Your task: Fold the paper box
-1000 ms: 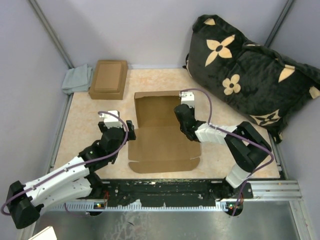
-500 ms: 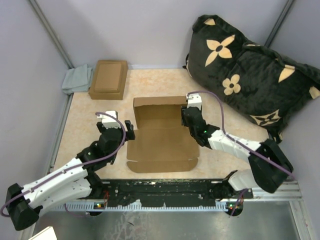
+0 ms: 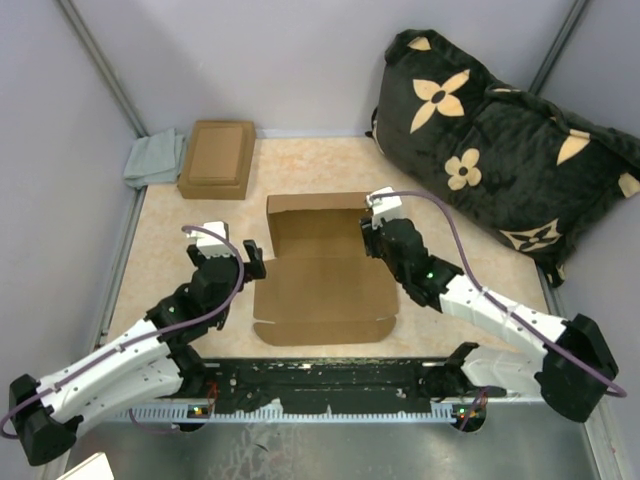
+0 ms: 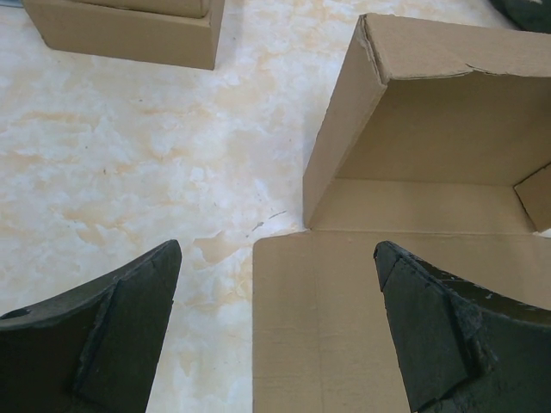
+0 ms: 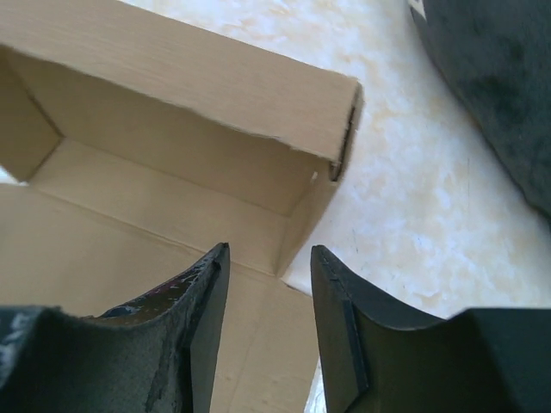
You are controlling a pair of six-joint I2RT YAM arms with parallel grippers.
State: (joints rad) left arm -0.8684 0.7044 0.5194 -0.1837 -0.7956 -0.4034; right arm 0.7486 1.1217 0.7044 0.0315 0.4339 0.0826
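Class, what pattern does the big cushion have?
Cushion: black with tan flowers; clearest in top external view.

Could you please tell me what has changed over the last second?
The right pincer opened and drew back rightward from the right wall of the tan cardboard mailer box, its arm stretching out low to the right. The left pincer edged slightly left, wide open as before. The mailer box lies about where it was; the smaller brown stepped-lid box, grey cloth and black flowered cushion stayed put.
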